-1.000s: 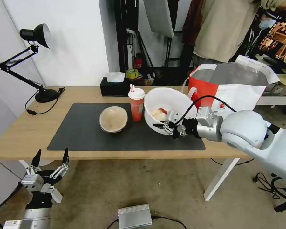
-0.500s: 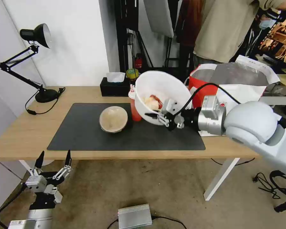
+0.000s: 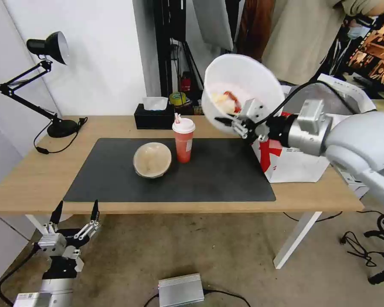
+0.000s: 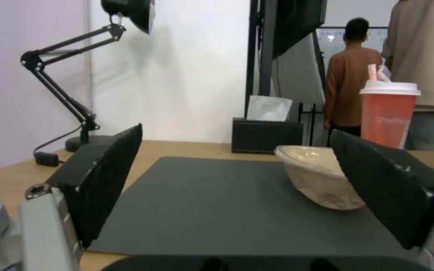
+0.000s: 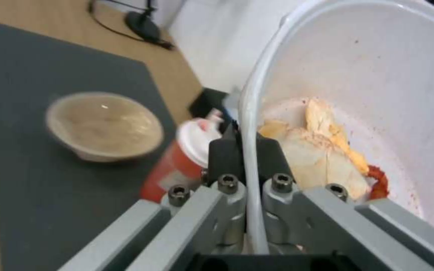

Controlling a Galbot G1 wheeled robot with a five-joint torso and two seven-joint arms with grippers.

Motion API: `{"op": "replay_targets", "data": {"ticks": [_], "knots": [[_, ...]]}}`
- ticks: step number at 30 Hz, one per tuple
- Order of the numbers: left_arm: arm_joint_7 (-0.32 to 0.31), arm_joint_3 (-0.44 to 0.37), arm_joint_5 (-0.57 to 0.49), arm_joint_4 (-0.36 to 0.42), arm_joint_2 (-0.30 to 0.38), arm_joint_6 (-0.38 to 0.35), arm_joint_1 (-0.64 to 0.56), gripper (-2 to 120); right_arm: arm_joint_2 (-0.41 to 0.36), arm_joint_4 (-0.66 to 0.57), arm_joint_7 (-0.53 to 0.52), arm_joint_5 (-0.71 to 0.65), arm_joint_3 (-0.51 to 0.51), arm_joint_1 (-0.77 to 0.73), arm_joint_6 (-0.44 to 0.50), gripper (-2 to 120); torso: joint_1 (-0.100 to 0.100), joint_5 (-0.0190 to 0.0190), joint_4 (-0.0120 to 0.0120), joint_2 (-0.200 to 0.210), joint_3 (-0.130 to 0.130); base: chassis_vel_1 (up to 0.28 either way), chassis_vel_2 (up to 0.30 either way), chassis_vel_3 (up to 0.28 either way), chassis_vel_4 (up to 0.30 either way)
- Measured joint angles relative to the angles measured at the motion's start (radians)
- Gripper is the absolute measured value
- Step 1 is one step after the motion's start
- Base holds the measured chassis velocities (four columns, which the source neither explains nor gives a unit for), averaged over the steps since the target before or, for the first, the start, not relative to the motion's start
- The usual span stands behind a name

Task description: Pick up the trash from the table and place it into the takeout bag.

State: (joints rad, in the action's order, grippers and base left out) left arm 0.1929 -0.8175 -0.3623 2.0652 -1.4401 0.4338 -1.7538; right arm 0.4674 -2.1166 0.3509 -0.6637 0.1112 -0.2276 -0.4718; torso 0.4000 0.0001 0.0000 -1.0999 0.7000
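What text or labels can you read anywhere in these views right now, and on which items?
"ChaPa…": pale lettering on the red drink cup, left wrist view; the rest is too blurred to read.
Round red logo on the takeout bag: mostly hidden behind the right gripper's arm, unreadable.
White bowl, tan container, black tissue box: no lettering visible.

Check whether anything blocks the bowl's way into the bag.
Nothing visible does. The right gripper holds the bowl by its rim, tilted, in the air beside the bag, whose mouth is open. The cup and container stand on the mat, off to the other side.
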Motion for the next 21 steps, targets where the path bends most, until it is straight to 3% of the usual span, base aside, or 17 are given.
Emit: {"op": "replay_targets", "data": {"ticks": [10, 21], "knots": [[0.001, 0.016, 0.014, -0.005, 0.003, -0.001, -0.001, 100, -0.037, 0.049, 0.018, 0.062, -0.202, -0.154, 0.022, 0, 0.000, -0.0001, -0.0002, 0.000, 0.000, 0.000, 0.000, 0.000, 0.000], [0.004, 0.027, 0.021, -0.011, 0.012, -0.004, 0.014, 100, -0.054, 0.136, 0.027, 0.110, -0.279, -0.211, 0.052, 0, 0.000, 0.0000, -0.0001, 0.000, 0.000, 0.000, 0.000, 0.000, 0.000]]}}
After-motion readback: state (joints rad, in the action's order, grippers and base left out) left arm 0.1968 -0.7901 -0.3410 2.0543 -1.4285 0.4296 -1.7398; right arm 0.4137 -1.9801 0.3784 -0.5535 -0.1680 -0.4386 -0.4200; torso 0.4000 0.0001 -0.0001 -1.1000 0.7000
